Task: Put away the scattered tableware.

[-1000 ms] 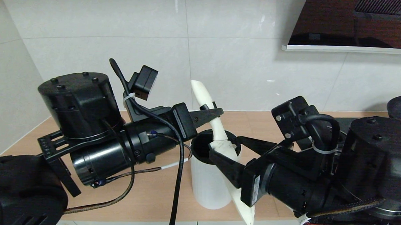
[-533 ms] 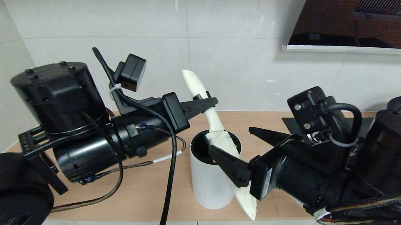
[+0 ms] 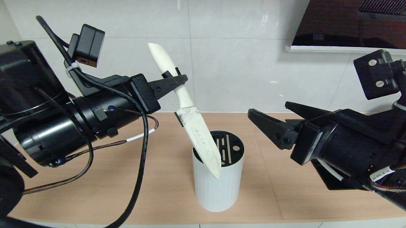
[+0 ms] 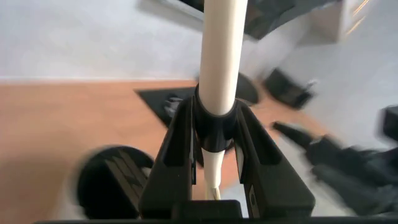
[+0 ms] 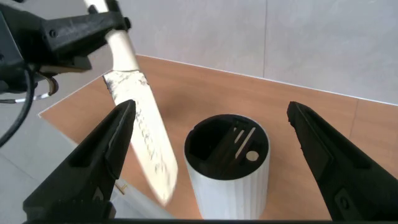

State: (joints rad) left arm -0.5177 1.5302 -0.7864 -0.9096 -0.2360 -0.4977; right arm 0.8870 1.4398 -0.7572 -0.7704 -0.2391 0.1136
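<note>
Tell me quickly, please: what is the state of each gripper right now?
Left gripper: closed, holding the knife by its handle.
Right gripper: open, holding nothing.

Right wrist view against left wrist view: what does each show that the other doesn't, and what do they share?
Right wrist view: the blade of the knife, tilted and not in any slot; the full slotted top of the holder; the right gripper, open. Left wrist view: the left gripper close up, shut on the knife's handle, and a dark flat object lying on the counter beyond. Both: the knife's white handle, the holder's dark top and the wooden counter.
</note>
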